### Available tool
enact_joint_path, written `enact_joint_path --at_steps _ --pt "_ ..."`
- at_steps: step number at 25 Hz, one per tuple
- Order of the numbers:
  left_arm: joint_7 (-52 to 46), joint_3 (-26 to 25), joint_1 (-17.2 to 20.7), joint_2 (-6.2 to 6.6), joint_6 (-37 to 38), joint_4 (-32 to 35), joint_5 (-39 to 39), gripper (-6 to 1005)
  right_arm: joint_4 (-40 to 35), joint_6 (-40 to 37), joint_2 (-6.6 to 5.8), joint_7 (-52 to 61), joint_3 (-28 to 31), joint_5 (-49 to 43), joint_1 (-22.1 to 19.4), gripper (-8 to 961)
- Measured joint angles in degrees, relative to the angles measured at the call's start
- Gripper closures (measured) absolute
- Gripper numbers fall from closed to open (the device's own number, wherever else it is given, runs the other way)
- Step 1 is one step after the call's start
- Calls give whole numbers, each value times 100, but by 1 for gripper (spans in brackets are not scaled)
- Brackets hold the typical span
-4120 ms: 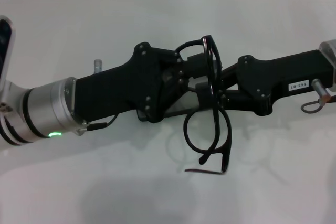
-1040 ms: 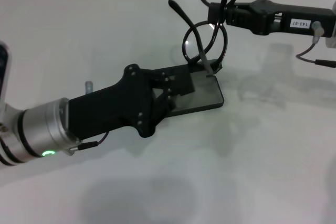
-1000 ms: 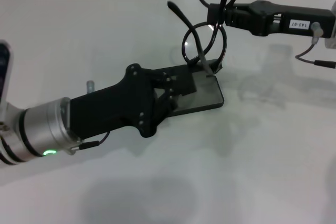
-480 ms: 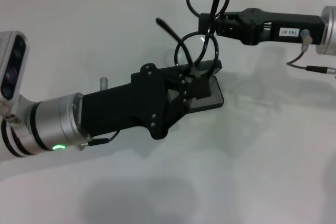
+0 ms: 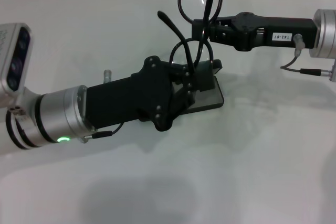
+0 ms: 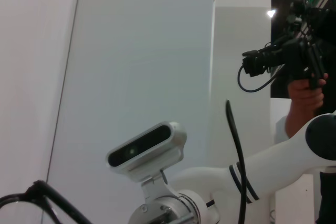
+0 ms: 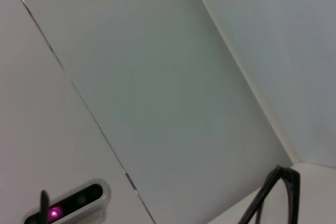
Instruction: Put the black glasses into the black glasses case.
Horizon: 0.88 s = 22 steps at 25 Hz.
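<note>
Over the desk (image 5: pixel 273 161): both arms meet near the middle, above the black glasses case (image 5: pixel 212 96).
Right hand (image 5: pixel 202 29): reaches in from the right and is clamped on the black glasses (image 5: pixel 198 19) at the frame's bridge, holding them up in the air.
Glasses position: hanging roughly on edge, one lens up and one lens down, the lower rim just over the far end of the case; one temple arm sticks out toward the left. Whether the frame touches the case I cannot tell.
Left hand (image 5: pixel 197 85): reaches over the case from the left and covers most of it; its fingers are shut, but whether they grip something thin, I cannot tell.
Case: flat on the desk, dark, only its right end showing clear of the left hand.
Wrist views: the left one catches a bit of black frame at its edge, the right one a slim black temple piece; neither shows any fingers.
Handling: the glasses look light, thin and springy, with lenses that would scratch or smear; a hold on the bridge or rim seems safest, since the long temples would likely flex and snag on the case edge.
</note>
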Motion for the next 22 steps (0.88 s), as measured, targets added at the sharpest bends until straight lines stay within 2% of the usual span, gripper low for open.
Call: enact_joint_path --at_steps 22 --pt "-101 30 -225 -14 -289 0 -3 989 -3 -276 7 -544 -149 58 115 826"
